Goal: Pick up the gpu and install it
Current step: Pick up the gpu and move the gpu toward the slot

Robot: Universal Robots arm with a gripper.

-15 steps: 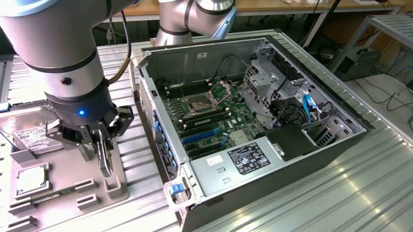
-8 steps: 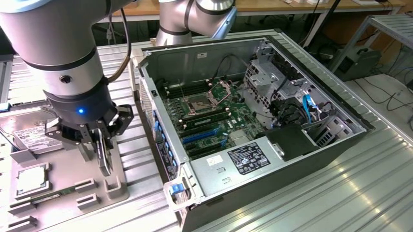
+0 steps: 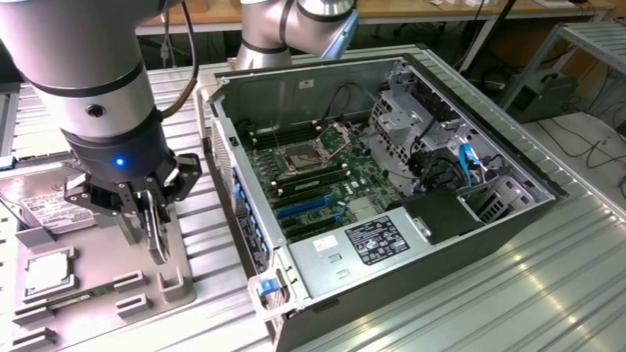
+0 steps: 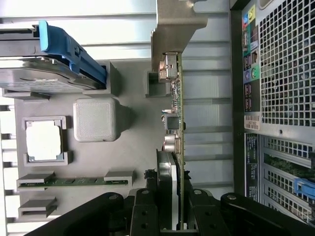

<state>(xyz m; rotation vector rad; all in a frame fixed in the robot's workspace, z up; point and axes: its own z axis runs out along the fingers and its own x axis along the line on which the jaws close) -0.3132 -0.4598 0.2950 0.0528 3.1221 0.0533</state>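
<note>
The robot's single gripper (image 3: pixel 146 220) (image 4: pixel 172 197) is clamped on the one gpu (image 3: pixel 157 242) (image 4: pixel 173 123). Its two black fingers (image 4: pixel 143 209) press on the card's opposite faces.

The gpu hangs upright and edge-on beneath the gripper, over a grey parts tray (image 3: pixel 98 268) (image 4: pixel 130 157). Whether its lower end touches the tray cannot be told. In the wrist view the card's thin green edge runs away from the fingers. Its silver end bracket (image 4: pixel 174 29) is at the far end, and a dark rounded fan housing (image 4: pixel 165 172) sits on one face near the fingers.

The tray lies at the exterior view's left and holds three other parts:
- one silver hard drive (image 3: pixel 49 205) (image 4: pixel 34 76) with a white label
- one square processor chip (image 3: pixel 47 273) (image 4: pixel 43 141) in a recess
- one narrow green memory stick (image 3: pixel 78 297) (image 4: pixel 74 181)

Just beside the tray, toward the exterior view's right, one open computer case (image 3: pixel 533 172) (image 4: pixel 285 73) lies on its side on a ribbed metal table (image 3: pixel 489 293). Its one green motherboard (image 3: pixel 313 172) faces up. One power supply (image 3: pixel 367 242) with a black label sits at the near end of the case.
</note>
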